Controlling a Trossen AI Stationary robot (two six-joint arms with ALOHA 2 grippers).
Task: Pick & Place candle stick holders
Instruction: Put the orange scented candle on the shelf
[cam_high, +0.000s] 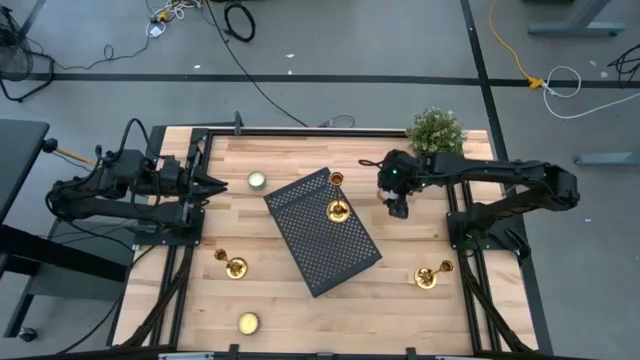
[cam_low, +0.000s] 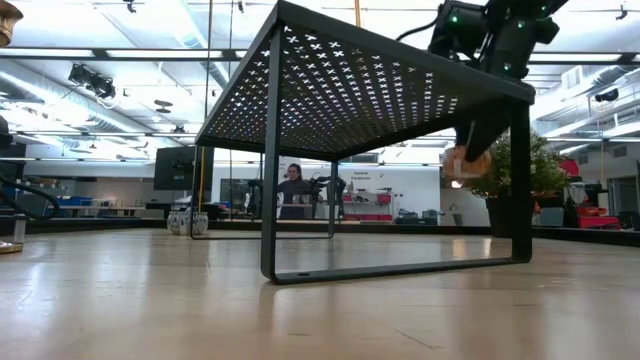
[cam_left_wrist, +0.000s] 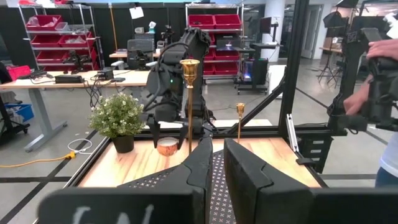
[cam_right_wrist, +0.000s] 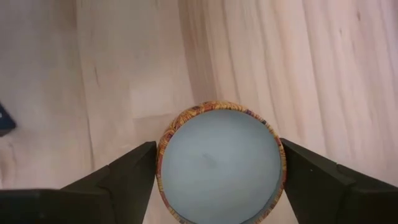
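Candlesticks first: one candle stick holder stands upright on the black perforated stand (cam_high: 322, 231), just to the left of my right gripper (cam_high: 398, 207). Two more stand upright on the bare wood — one (cam_high: 433, 274) nearer me than the right gripper, below the right arm, the other (cam_high: 232, 264) across the table, close to the left arm's base.

My right gripper is clamped on none of them. Its fingers (cam_right_wrist: 118, 177) sit on either side of a round tealight candle (cam_right_wrist: 221, 163) with a patterned rim, pressed against it, and in the low view the candle hangs off the tabletop (cam_high: 400, 300). From the left wrist view I see the same candle (cam_left_wrist: 167, 146) between those fingers, beside a small potted plant (cam_left_wrist: 117, 120).

My left gripper (cam_high: 212, 183) waits at the table's left edge, fingers together, well apart from every holder.

Two other tealights (cam_high: 257, 180) (cam_high: 248, 322) rest on the wood. From the low view, the stand's top hides only part of the holder on it. A person (cam_left_wrist: 379, 99) is cut off at the left wrist view's edge.
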